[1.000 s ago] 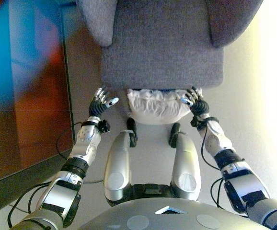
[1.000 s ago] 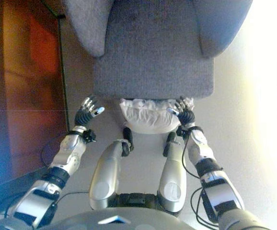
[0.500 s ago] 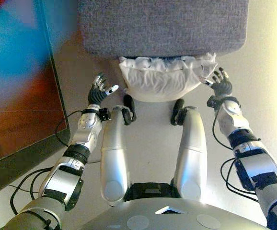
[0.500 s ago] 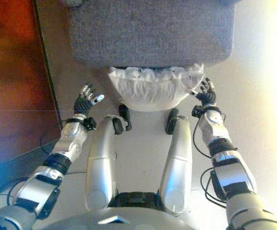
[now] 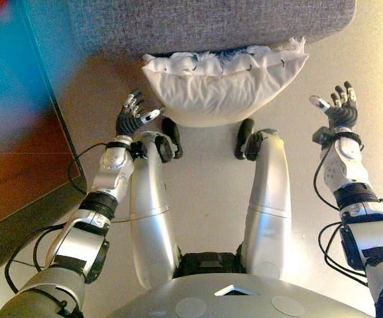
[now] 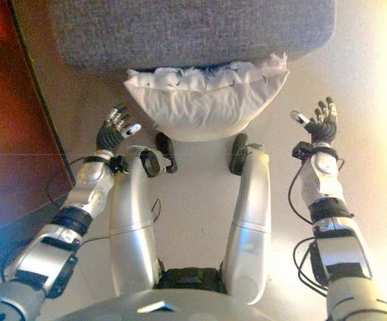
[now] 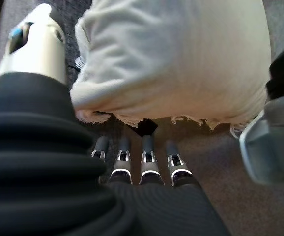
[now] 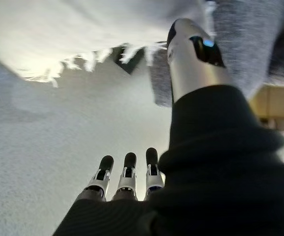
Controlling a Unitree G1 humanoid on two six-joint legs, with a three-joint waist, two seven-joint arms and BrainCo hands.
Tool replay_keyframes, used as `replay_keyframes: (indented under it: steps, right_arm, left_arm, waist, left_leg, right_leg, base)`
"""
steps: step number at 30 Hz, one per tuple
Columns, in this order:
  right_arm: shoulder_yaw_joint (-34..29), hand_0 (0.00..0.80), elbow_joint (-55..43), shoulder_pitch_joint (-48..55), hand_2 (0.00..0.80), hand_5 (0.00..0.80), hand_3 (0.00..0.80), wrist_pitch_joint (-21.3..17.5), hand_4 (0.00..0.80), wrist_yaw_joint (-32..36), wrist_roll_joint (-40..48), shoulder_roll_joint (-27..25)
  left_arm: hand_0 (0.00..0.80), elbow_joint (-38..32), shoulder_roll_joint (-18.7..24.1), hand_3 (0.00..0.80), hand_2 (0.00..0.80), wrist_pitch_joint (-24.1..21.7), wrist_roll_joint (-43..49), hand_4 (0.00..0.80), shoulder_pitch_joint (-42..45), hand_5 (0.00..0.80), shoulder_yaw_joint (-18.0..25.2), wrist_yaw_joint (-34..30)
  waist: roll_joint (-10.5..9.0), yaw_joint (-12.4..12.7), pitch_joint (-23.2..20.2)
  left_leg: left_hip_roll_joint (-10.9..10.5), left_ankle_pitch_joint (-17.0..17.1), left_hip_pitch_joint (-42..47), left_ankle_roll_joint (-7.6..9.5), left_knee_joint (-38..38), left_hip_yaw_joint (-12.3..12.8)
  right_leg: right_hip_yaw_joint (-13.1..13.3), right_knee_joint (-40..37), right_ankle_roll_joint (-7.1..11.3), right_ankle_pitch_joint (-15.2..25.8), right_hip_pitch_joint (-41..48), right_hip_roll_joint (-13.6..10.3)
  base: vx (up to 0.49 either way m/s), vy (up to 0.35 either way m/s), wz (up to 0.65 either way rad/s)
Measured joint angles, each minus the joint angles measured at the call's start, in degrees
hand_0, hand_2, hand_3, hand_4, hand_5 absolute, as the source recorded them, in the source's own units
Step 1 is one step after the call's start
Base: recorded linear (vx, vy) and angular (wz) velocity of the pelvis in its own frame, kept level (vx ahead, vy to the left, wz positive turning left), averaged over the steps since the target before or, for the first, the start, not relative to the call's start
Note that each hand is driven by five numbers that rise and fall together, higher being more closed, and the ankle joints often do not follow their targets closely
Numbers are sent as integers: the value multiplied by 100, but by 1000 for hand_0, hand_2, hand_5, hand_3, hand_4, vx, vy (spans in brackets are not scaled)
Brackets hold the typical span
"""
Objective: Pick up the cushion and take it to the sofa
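Down on the pale floor point(image 5: 205, 179), resting against the lower front edge of the grey sofa point(image 5: 205, 23) at 12 o'clock: white cushion point(image 5: 224, 89), fringed along its seam, bulging toward the robot. Held by neither hand. To the cushion's 9 o'clock, just beside its corner but not seen touching: left hand point(image 5: 130, 119), fingers point(image 7: 149, 157) straight and relaxed, thumb apart, nothing in the grasp; confirmed in the left wrist view, with the cushion point(image 7: 171, 64) lying just past the fingertips and the sofa's grey fabric behind it. Out at 3 o'clock, well apart from the cushion's far corner: right hand point(image 5: 340, 112), raised with fingers spread and released, empty. Seen from the right wrist: straight fingers point(image 8: 127, 179) over bare floor, the cushion's frayed fringe point(image 8: 83, 61) beyond them. Along the 9 o'clock edge of the head views: dark reddish-brown panel point(image 5: 16, 165) with a bluish sheen, standing on the floor.
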Motion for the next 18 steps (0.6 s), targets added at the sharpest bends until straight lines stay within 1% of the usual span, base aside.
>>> replay_keyframes:
  steps: [4,6,10,12,13,14,15,16,17,18]
  right_arm:
    - [312,0,110,-317,0,0,0,104,0,618,0,-111]
    - [523,0,329,-619,0,0,0,138,0,926,1,-119]
    - [887,0,648,-1253,0,0,0,328,0,1383,5,-120]
    - [909,0,702,-1441,0,0,0,375,0,1530,5,-125]
    - [939,0,719,-1520,0,0,0,409,0,1568,6,-127]
    - [963,0,731,-1614,0,0,0,450,0,1588,7,-132]
    - [1020,0,781,-1725,0,0,0,469,0,1589,11,-144]
    - [1039,0,895,-1848,0,0,0,510,0,1589,27,-146]
    - [1042,0,995,-1934,0,0,0,533,0,1583,35,-150]
    - [1058,0,1095,-2041,0,0,0,570,0,1560,38,-164]
  left_arm:
    - [0,50,148,0,0,148,-405,0,-348,0,10,-168]
    - [0,96,186,0,0,215,-468,0,-532,0,9,-188]
    - [0,356,198,0,0,392,-690,0,-838,0,3,-192]
    - [0,424,211,0,0,464,-744,0,-943,0,-16,-244]
    - [0,445,229,0,0,501,-811,0,-944,0,-17,-271]
    - [0,453,249,0,0,523,-839,0,-964,0,-17,-288]
    - [0,459,293,0,0,560,-839,0,-1043,0,-56,-316]
    - [0,485,377,0,0,631,-838,0,-1208,0,-203,-351]
    - [0,518,426,0,0,669,-837,0,-1339,0,-296,-370]
    - [0,544,465,0,0,732,-836,0,-1422,0,-395,-364]
  waist:
    - [-1,-6,0]
    - [-1,-3,0]
    - [-1,3,0]
    - [-1,-21,0]
    - [-1,7,0]
    - [-2,20,-1]
    - [-1,21,-1]
    - [-3,17,-1]
    - [-6,-4,1]
    - [-6,22,1]
  left_leg:
    - [22,-5,-209,8,171,-11]
    - [12,-4,-321,8,170,1]
    - [3,-5,-512,8,196,25]
    - [-17,-21,-587,-18,335,34]
    - [-16,-65,-603,73,489,-8]
    - [-15,-93,-661,119,605,-19]
    - [-3,-95,-730,120,593,-2]
    - [24,-94,-820,118,573,37]
    - [20,-115,-884,79,610,65]
    - [21,-348,-868,25,1125,-41]
  right_leg:
    - [36,166,0,0,-206,-1]
    - [48,164,0,0,-321,-12]
    - [49,192,1,1,-500,-75]
    - [58,268,-1,1,-564,-139]
    - [62,389,0,1,-595,-158]
    - [66,498,7,1,-650,-197]
    - [65,540,39,-37,-713,-195]
    - [81,645,9,-129,-748,-207]
    - [107,656,9,-137,-805,-249]
    - [121,745,26,-147,-870,-256]
  base:
    - [0,0,0]
    - [0,0,0]
    - [1,-5,4]
    - [10,-17,12]
    - [14,-19,-3]
    - [19,-14,-6]
    - [21,-7,12]
    - [23,-1,34]
    - [23,6,34]
    - [25,8,15]
